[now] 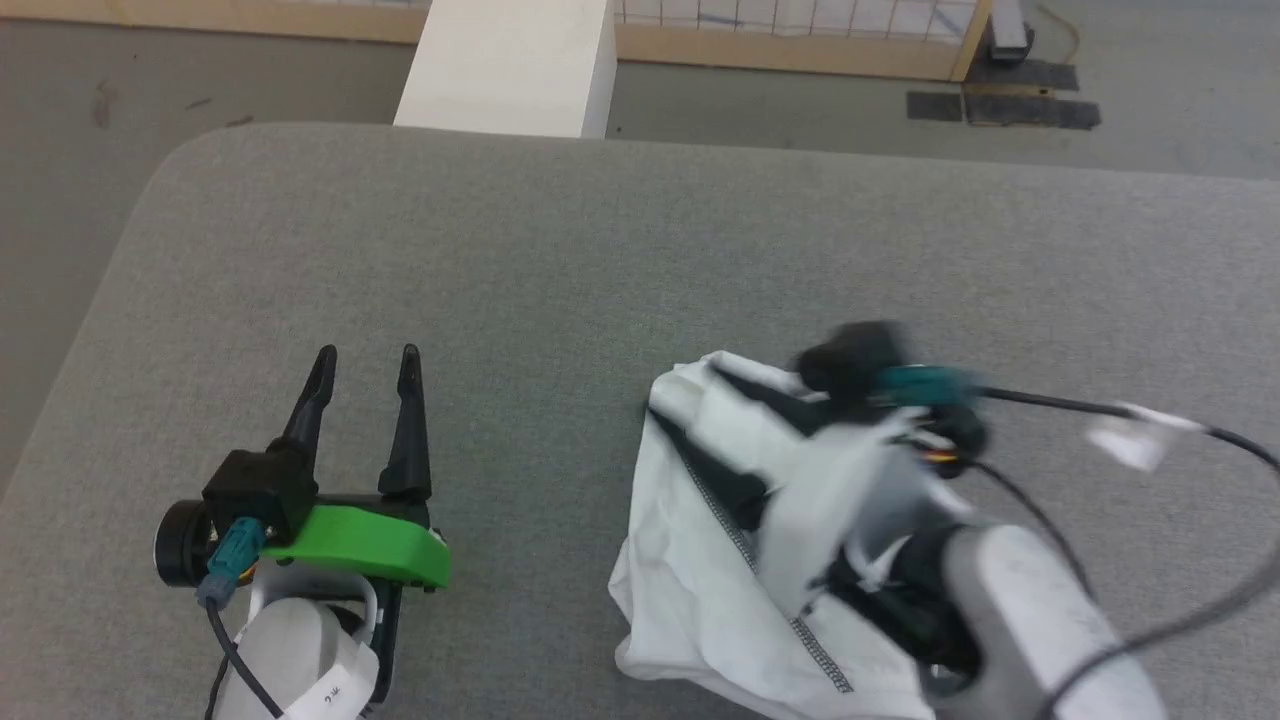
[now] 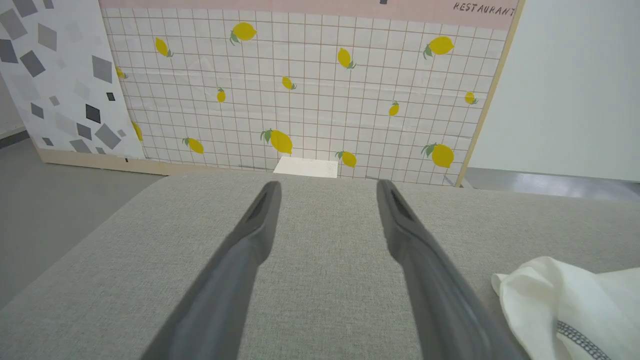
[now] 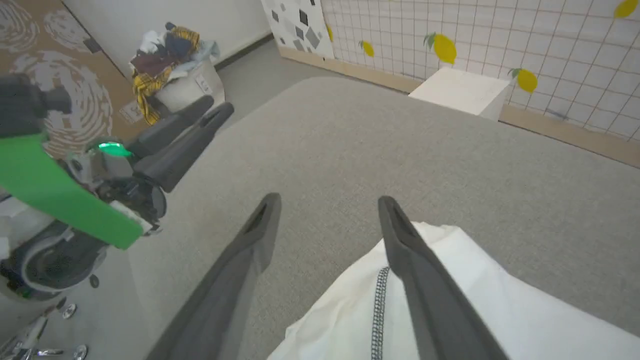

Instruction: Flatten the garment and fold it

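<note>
Garment [image 1: 680,570] lies bunched on the grey tabletop [image 1: 560,260], nearer than the white box [image 1: 510,70] and right of it. Long axis runs near-to-far, with the grey-stitched seam slanting along it. Right pincer [image 1: 682,388] is spread wide over the garment's box-side end, gripping nothing. Left pincer [image 1: 368,352] is spread wide and empty, nearer than the box and left of it.

The left long-fingered black tool [image 1: 365,355] points straight forward, fingers spread wide. The right long-fingered black tool [image 3: 328,199] angles toward it, fingers also parted.
</note>
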